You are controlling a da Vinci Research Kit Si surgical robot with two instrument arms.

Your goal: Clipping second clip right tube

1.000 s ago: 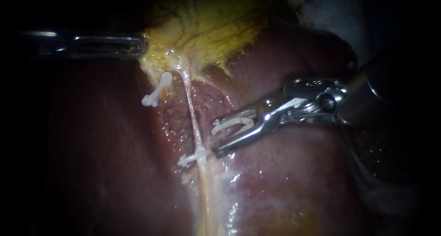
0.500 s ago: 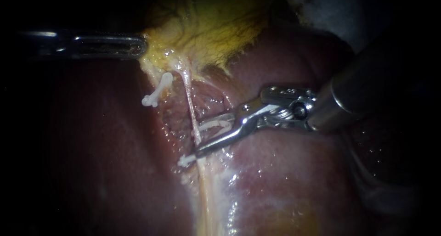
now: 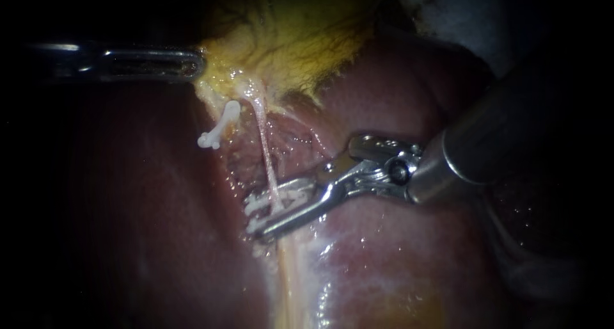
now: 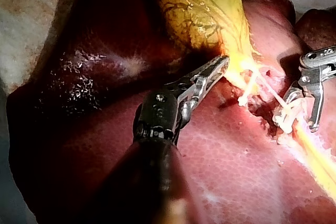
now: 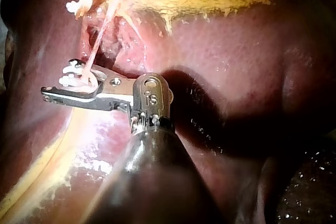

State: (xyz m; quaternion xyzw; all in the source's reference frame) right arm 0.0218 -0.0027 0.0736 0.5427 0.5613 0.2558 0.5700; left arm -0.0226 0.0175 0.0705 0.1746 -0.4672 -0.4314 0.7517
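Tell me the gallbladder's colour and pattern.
Yellow-green with dark branching lines; gallbladder shows best in the left wrist view.

- Right tube (image 3: 263, 146): a thin, pale pink strand, drawn taut, running from the yellow neck of the gallbladder (image 3: 300, 41) down over the dark red liver (image 3: 384, 252).
- Open white clip (image 3: 288, 189): held between the jaws of the right instrument (image 3: 259, 217), lying crosswise with the right tube between its legs.
- Lower white clip (image 3: 254, 226): crosswise on the tube just below, largely hidden.
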